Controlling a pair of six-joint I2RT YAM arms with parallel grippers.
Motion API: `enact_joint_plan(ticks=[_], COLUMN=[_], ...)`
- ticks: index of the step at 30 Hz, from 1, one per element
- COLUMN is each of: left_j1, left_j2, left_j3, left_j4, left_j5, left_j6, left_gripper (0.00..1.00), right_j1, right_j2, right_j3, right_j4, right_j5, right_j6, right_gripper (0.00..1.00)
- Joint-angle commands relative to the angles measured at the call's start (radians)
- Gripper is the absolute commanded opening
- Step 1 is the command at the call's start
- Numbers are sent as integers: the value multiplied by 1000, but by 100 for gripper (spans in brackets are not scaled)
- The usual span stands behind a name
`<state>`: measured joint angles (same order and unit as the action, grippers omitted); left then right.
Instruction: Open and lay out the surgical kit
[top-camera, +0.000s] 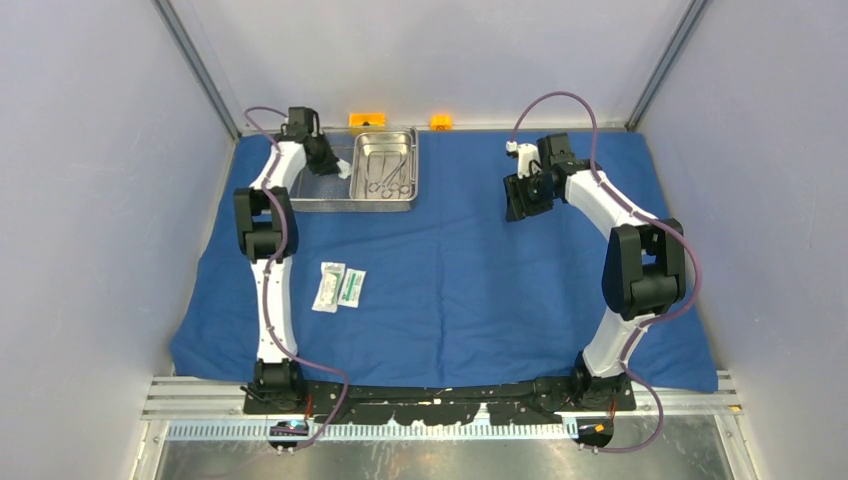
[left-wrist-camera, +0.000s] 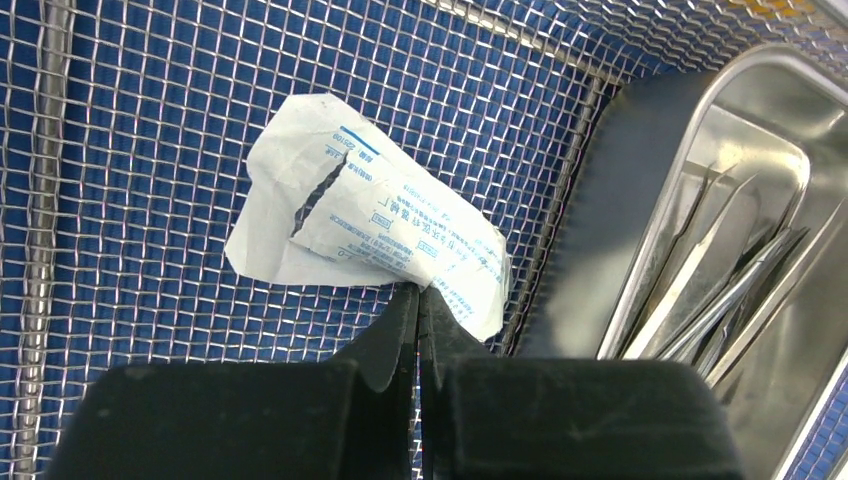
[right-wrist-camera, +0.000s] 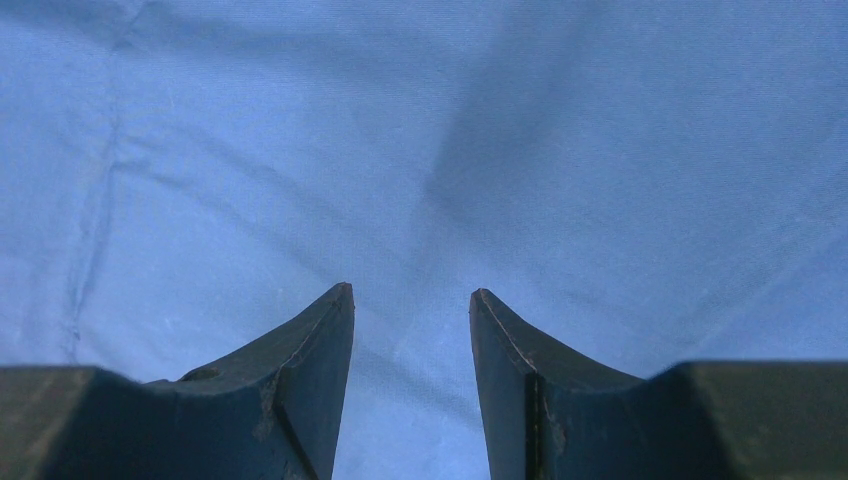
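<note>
- My left gripper (left-wrist-camera: 420, 335) is clamped together on the lower edge of a small crumpled white paper packet with blue-green print (left-wrist-camera: 360, 225). The packet is inside the steel wire-mesh basket (left-wrist-camera: 150, 150), in its left part.
- The packet looks nearly weightless and limp, so I expect it to fold and flap rather than resist. A light pinch on an edge or corner should do, and squeezing harder would only crease it. I judge the risks to be slipping out of so thin a bite, or snagging on the mesh.
- The smaller solid polished steel tray (left-wrist-camera: 770, 120) fills the basket's right part and holds thin steel scissors and forceps (left-wrist-camera: 715, 285). These look rigid and slick, and they overlap. I would take one across its narrow shank.
- Two flat white-green packets (top-camera: 338, 287) lie outside the basket on its near side, on the large blue cloth wrap (top-camera: 480, 280).
- My right gripper (right-wrist-camera: 412, 300) hangs well to the basket's right with its jaws apart and nothing between them.
- I cannot tell whether the pinched packet touches the mesh.
- My fingers (left-wrist-camera: 385, 350) cover its lower edge.
- The tray is cut off at the frame's edge.
- The instruments are too tangled to count.
</note>
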<state>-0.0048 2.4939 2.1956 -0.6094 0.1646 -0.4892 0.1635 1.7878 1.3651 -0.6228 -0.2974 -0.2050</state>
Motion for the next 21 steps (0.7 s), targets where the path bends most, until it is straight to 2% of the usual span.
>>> enact_joint_plan(ticks=[1,9,13,21], left_j1=[0,28,32,15], left_j2=[-114,-305,-426,-651], left_j3=[-82,-154,-254,-504], left_j4=[42,69,58,-199], left_j5=[41,157,176,435], left_j6=[53,245,354,614], left_gripper=[0,0,0,0], right_j1=[2,1,1,3], right_j2=[4,4,2,5], right_j3=[36,37,38,40], right_j4=[6,0,0,-1], right_j5=[-20,-21,-20,-10], right_j6=[-2,-4,-4,-8], right_gripper=[51,51,51,51])
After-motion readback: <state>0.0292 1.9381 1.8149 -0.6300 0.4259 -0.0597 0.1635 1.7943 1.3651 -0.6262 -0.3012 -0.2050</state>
